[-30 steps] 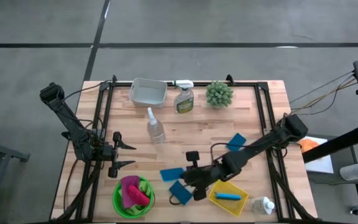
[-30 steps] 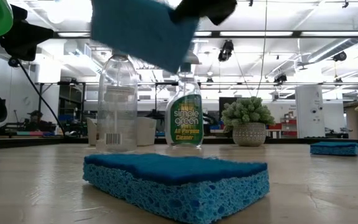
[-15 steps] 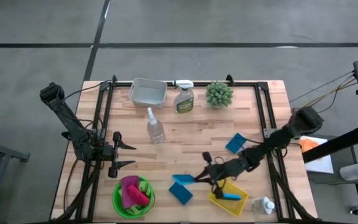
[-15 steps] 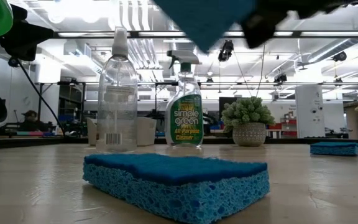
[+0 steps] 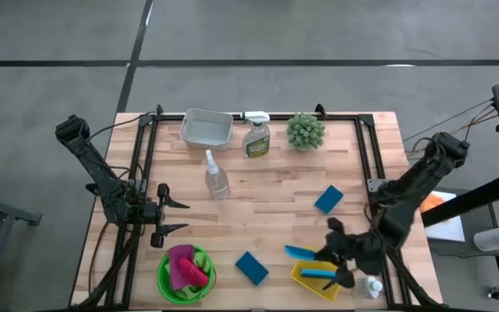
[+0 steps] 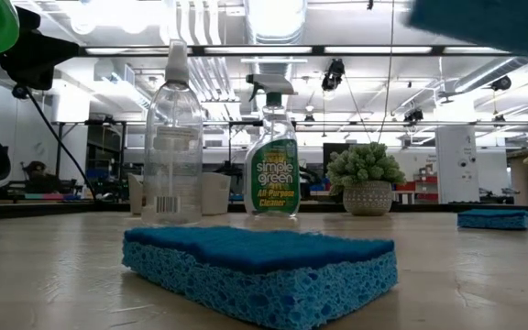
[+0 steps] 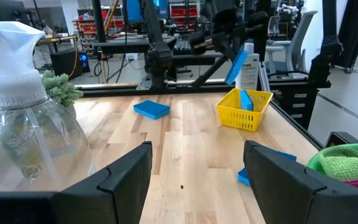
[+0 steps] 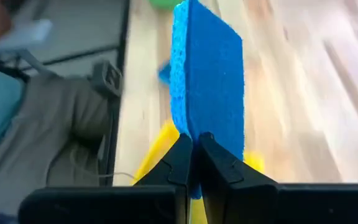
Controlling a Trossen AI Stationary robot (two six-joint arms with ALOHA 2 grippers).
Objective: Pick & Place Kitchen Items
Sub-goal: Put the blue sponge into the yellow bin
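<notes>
My right gripper is shut on a blue sponge, held in the air beside the left rim of the yellow basket. Another blue sponge lies in that basket. Two more sponges lie flat on the table, one near the front middle and one farther right. A green bowl holds pink and green cloths. My left gripper waits open at the table's left, touching nothing. My right gripper pinches the sponge's broad faces between its two fingers at one short end. The fingers come from the table's right side, slanting downward. The sponge stands on edge, sticking out beyond the fingertips, lifted clear of the table and the basket.
At the back stand a pale tub, a green-labelled spray bottle and a potted plant. A clear spray bottle stands mid-table. A small white bottle stands right of the basket. Bare wood lies between the arms.
My right gripper has carried the sponge from above the front middle of the table toward the right edge, up to the yellow basket. Its wrist has rolled, so the sponge has turned from flat onto its edge. The gripper has stayed shut.
</notes>
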